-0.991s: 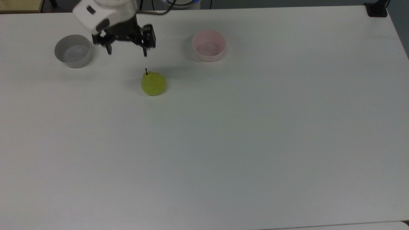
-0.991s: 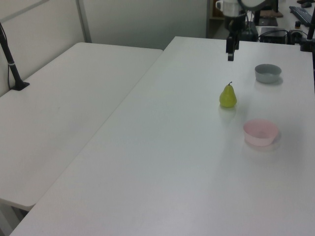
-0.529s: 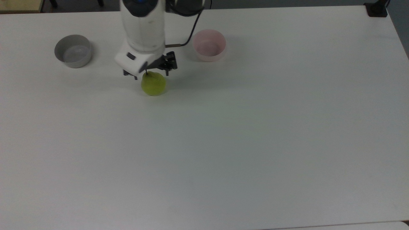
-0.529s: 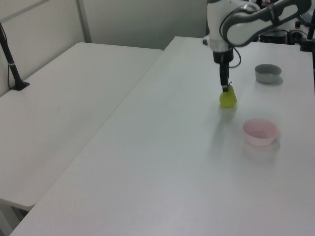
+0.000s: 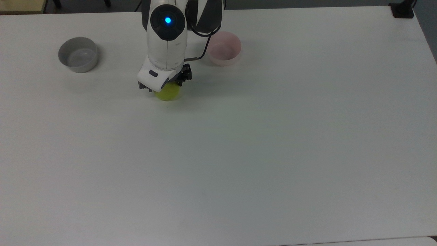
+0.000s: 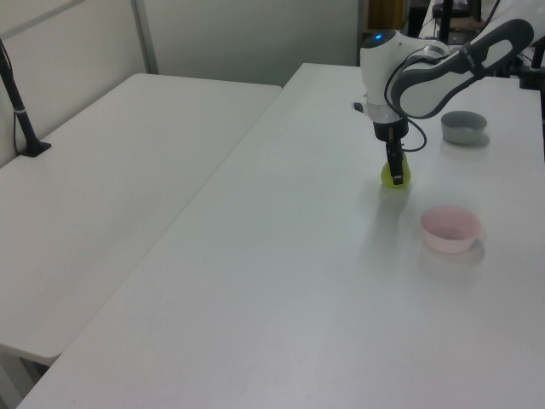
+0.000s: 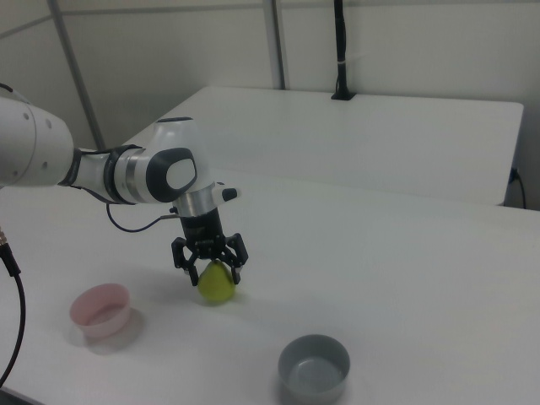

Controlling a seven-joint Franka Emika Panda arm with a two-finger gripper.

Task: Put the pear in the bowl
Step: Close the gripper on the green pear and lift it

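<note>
Straddling the small yellow-green pear [image 7: 216, 284] with black two-finger gripper [image 7: 209, 270] spread wide, not pinching; pear standing on the white table [image 5: 273, 136], apart from the pale pink round plastic bowl [image 7: 100, 310].

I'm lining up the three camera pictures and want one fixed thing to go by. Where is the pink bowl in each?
Top view: the pink bowl sits near the top edge, just right of the arm.
Left view: lower right, nearer the camera than the pear.
Right view: lower left, left of the pear.
Shared landmark: the grey bowl, on the pear's other side in every view.
</note>
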